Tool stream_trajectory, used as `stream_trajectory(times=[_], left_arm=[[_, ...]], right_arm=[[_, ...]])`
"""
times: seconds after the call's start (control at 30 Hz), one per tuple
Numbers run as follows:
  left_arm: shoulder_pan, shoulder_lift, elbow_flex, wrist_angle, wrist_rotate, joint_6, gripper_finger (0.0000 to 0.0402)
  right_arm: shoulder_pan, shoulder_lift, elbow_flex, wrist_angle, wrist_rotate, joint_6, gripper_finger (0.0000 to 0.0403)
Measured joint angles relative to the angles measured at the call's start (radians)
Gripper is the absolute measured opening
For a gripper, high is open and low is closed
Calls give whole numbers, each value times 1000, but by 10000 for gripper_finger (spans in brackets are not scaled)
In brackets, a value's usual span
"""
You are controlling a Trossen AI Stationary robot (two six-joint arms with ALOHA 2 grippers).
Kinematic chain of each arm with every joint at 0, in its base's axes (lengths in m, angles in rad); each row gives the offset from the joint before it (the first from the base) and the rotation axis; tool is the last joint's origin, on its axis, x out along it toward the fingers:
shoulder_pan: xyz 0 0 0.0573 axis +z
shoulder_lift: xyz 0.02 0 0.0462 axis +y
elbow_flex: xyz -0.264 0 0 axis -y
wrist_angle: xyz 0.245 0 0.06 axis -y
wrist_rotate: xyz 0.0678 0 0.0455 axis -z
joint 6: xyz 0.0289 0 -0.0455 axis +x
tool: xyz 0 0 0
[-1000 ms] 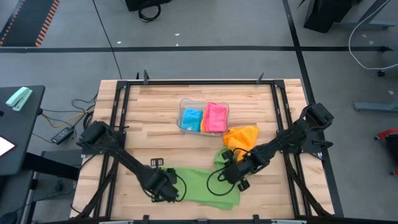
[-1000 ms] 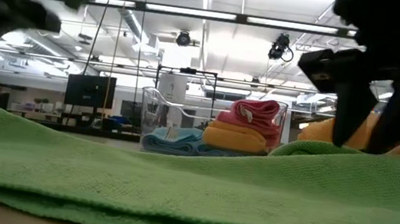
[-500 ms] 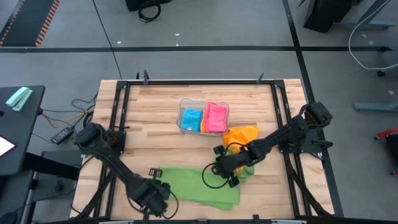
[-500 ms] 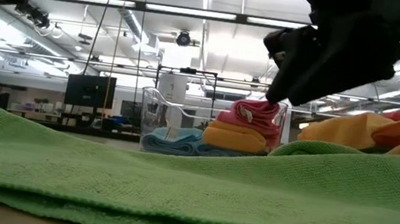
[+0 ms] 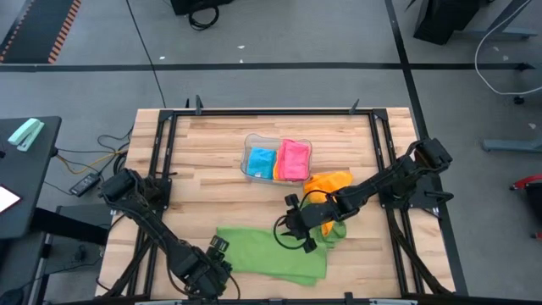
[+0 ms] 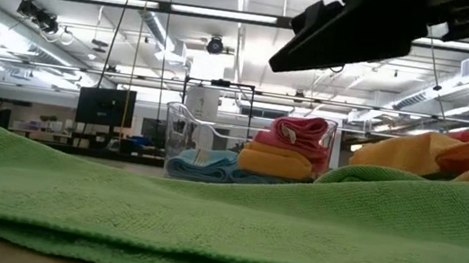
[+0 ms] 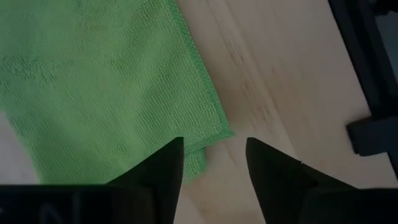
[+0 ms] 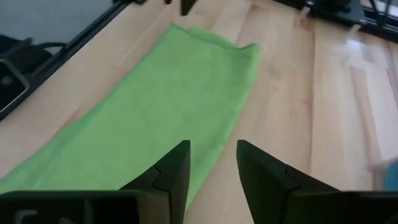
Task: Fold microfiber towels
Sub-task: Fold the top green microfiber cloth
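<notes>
1. Clear plastic tray sits at table centre-back; inside it a folded blue towel on the left and a folded pink towel on the right, side by side.
2. Low view: the tray also shows an orange towel layer under the pink towel; blue towel lies low in the tray.
3. Loose orange towel, crumpled, lies just beside the tray on its right-front side, outside it.
4. Green towel, folded into a long strip, lies flat at the table's front middle.
5. Left gripper is at the green towel's left front corner; fingers apart, holding nothing, towel corner just ahead of them.
6. Right gripper is above the green towel's right end, near the orange towel; fingers moderately apart, empty, over the towel.
</notes>
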Motion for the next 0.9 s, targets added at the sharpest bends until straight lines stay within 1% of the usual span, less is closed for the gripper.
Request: stream_trajectory(times=[0.27, 0.47, 0.67, 0.8, 0.9], left_arm=[[0, 0, 0, 0, 0, 8, 178], [0, 0, 0, 22, 1, -61, 180], [-10, 0, 0, 23, 1, -125, 178], [-33, 0, 0, 23, -1, -113, 182], [-50, 0, 0, 19, -31, -68, 182]], right_arm=[[-2, 0, 0, 48, 0, 1, 140], [-3, 0, 0, 61, 0, -7, 140], [-1, -1, 0, 109, 0, -53, 140], [-2, -1, 0, 113, 0, -56, 140], [-2, -1, 0, 114, 0, -63, 140]])
